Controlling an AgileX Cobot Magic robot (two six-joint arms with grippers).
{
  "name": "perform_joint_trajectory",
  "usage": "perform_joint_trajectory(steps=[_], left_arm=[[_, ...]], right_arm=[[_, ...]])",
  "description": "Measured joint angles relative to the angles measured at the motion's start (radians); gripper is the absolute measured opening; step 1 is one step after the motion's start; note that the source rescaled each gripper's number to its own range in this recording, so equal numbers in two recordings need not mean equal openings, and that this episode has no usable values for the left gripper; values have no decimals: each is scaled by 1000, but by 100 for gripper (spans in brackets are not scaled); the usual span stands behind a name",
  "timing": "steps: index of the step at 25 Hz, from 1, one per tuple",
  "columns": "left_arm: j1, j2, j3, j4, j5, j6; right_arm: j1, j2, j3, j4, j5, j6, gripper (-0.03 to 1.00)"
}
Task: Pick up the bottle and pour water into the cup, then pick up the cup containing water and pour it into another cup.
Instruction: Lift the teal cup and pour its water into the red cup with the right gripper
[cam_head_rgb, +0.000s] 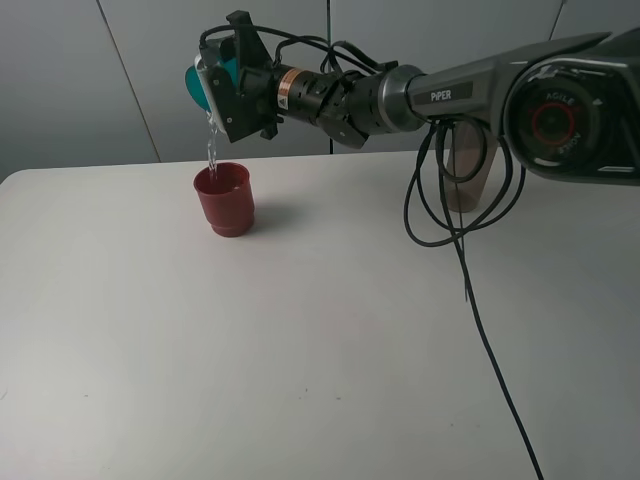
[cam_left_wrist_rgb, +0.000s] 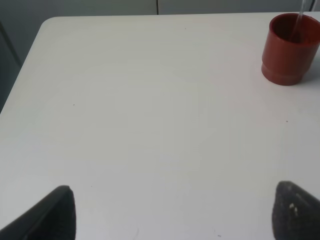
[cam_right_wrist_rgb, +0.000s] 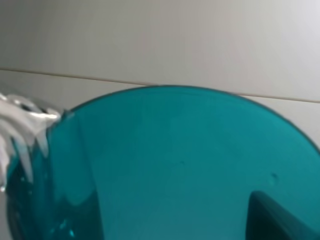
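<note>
Going L to R in the high view. Far L: bare white table (cam_head_rgb: 120, 330), nothing on it there. The left gripper (cam_left_wrist_rgb: 170, 210) doesn't show in the high view; in its wrist cam only two dark fingertips (cam_left_wrist_rgb: 55, 212) show, set wide apart w/ empty table between them, so it's open and holding nothing.

Next: the red cup (cam_head_rgb: 224, 200) stands upright on the table at abt 11 o'clock from table centre. Directly above it, at its 12 o'clock, the teal cup (cam_head_rgb: 205, 82) is tipped mouth-down in the right gripper (cam_head_rgb: 228, 88), which is clamped on its wall. A thin stream of water (cam_head_rgb: 211, 148) falls from the teal rim into the red cup's mouth. Right wrist cam is filled by the teal wall (cam_right_wrist_rgb: 180, 170), w/ water spilling off the rim at one edge.

Far R: the bottle (cam_head_rgb: 466, 170) stands at abt 2 o'clock on the table, partly hidden behind the arm and cables, well apart from both cups.

Handling, my read: teal cup looks thin plastic, light, getting lighter as it empties; smooth and likely wet, so prob slippery. It may flex if squeezed hard. Best hold is mid-wall, as now. Red cup looks light too and could tip if knocked.
</note>
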Motion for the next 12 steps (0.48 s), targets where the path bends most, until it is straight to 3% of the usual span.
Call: perform_joint_trajectory(steps=[12], left_arm=[[0,0,0,0,0,4]], right_arm=[[0,0,-1,4,-89,-132,4]])
